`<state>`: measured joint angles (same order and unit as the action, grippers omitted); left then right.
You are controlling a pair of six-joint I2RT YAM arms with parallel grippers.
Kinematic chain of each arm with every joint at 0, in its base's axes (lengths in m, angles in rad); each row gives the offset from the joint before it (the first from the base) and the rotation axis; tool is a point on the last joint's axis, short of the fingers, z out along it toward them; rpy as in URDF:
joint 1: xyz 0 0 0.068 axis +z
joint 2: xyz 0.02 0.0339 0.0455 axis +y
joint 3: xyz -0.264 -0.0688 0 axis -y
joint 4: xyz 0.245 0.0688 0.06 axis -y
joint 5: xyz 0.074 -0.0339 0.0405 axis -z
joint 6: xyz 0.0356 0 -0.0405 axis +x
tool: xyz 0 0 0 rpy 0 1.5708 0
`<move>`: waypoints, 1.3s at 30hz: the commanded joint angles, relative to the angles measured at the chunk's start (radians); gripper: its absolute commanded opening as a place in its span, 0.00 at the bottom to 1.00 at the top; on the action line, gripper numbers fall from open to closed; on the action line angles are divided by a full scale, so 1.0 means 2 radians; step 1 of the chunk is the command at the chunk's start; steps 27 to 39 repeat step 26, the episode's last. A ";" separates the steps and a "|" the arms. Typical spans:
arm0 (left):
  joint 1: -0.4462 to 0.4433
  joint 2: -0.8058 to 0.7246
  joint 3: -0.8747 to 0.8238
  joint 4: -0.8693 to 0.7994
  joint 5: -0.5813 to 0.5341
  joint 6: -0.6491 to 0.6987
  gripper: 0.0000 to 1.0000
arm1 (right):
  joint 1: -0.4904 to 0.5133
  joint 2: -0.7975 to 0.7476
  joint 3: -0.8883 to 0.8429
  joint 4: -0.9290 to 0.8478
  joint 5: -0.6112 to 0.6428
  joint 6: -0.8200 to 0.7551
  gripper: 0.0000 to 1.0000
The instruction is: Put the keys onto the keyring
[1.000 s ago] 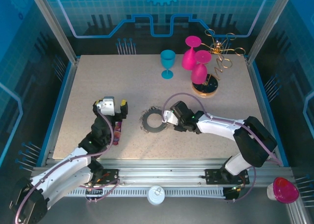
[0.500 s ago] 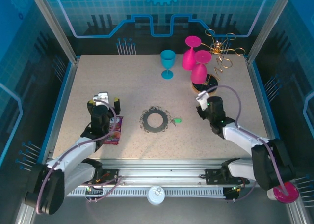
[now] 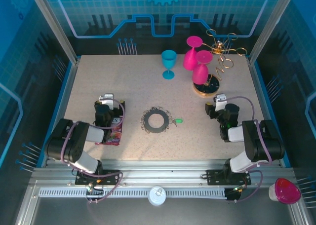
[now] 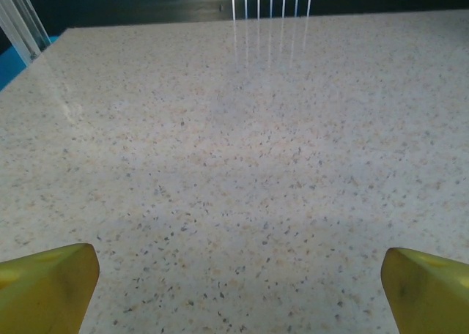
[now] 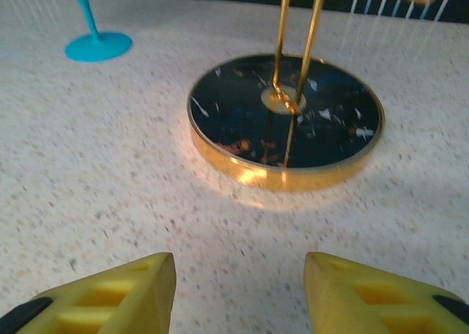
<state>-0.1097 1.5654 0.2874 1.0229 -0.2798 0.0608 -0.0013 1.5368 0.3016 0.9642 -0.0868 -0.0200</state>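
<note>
On the speckled tabletop (image 3: 98, 77) the right gripper (image 5: 240, 275), its jaws well apart and empty, faces the gold stand's dark base (image 5: 286, 121), away from the work, while the left gripper (image 4: 239, 272) is spread wide and also empty. The keyring (image 3: 147, 121) lies flat mid-table between the arms. The green key (image 3: 177, 121) sits just right of it, joined to it by a short metal link, nearer the right arm, too small to judge its long axis; no legible writing

Looks like a robotics lab cell: a speckled surface (image 3: 128, 92) boxed in by aluminium framing (image 3: 53, 23) and blue circuit-print panels (image 3: 123, 8).
</note>
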 commanded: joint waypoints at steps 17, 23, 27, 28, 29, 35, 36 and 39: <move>0.048 -0.005 0.052 -0.055 0.076 -0.033 0.99 | -0.003 0.002 0.036 -0.013 -0.004 0.021 0.65; 0.048 -0.005 0.050 -0.053 0.076 -0.032 0.99 | -0.001 0.002 0.037 -0.015 -0.001 0.020 0.90; 0.047 -0.004 0.050 -0.050 0.076 -0.032 0.99 | 0.001 0.002 0.037 -0.017 0.005 0.019 1.00; 0.047 -0.004 0.050 -0.050 0.076 -0.032 0.99 | 0.001 0.002 0.037 -0.017 0.005 0.019 1.00; 0.047 -0.004 0.050 -0.050 0.076 -0.032 0.99 | 0.001 0.002 0.037 -0.017 0.005 0.019 1.00; 0.047 -0.004 0.050 -0.050 0.076 -0.032 0.99 | 0.001 0.002 0.037 -0.017 0.005 0.019 1.00; 0.047 -0.004 0.050 -0.050 0.076 -0.032 0.99 | 0.001 0.002 0.037 -0.017 0.005 0.019 1.00; 0.047 -0.004 0.050 -0.050 0.076 -0.032 0.99 | 0.001 0.002 0.037 -0.017 0.005 0.019 1.00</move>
